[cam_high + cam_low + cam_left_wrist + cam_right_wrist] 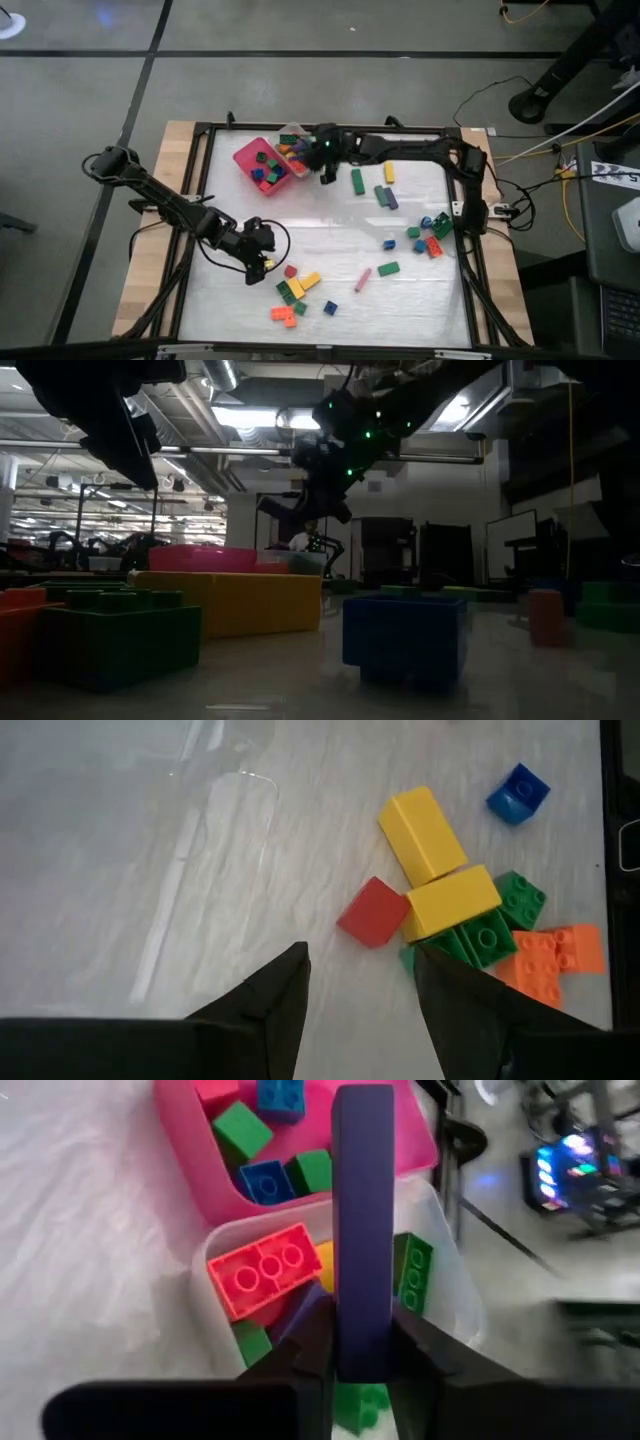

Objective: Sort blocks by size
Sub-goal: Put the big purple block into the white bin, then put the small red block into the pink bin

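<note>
1. Purple bar [362, 1220] sat clamped in your right gripper [360, 1342] over the clear tray [452, 1295], long blocks [262, 1268] inside; judged step: release.
2. High view: left gripper [262, 252], fingers apart, empty, hovered beside loose blocks [296, 288]; pink tray [245, 152] held short ones.

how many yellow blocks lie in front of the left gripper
2: one yellow block beside the red block, the other touching it, nearer the blue block. Others may hide.

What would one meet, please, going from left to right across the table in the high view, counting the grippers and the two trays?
left gripper → pink tray → clear tray → right gripper, shut on a long purple block → green long block → yellow block → cluster of blocks by the right edge.
</note>
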Controlling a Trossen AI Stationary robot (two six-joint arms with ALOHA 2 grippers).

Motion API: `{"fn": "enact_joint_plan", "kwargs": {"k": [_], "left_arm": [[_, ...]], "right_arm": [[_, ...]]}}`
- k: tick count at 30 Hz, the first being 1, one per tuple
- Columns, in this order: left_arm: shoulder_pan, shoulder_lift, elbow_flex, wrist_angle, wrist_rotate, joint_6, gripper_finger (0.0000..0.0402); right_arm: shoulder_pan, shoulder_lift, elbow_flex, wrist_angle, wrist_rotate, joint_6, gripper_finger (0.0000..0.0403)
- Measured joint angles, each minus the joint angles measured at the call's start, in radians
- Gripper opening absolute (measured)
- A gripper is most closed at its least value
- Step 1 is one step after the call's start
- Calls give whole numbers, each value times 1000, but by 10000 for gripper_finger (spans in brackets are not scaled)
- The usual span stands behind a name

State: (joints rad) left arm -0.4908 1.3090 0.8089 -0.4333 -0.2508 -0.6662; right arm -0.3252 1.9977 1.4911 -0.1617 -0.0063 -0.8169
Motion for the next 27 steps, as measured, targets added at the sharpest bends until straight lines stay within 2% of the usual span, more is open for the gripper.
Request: {"fn": "enact_joint_plan", "kwargs": {"k": [2, 4, 8, 13, 18, 21, 27], "left_arm": [[0, 0, 0, 1, -1, 14, 169], [0, 0, 0, 2, -1, 15, 169], [0, 0, 0, 6, -12, 34, 169], [1, 23, 0, 38, -77, 92, 169], [2, 87, 0, 138, -108, 228, 169], [2, 131, 0, 208, -102, 293, 169], [2, 193, 0, 243, -33, 361, 169]], "right_arm": [[-23, 11, -1, -15, -43, 27, 80], [-34, 25, -1, 8, -37, 53, 98], [-37, 54, -1, 22, 15, 56, 137], [-25, 63, -1, 41, 112, 54, 167], [9, 23, -1, -20, 349, 42, 170], [21, -27, -1, -114, 368, 22, 164], [25, -134, 1, -290, 354, 63, 154]]}}
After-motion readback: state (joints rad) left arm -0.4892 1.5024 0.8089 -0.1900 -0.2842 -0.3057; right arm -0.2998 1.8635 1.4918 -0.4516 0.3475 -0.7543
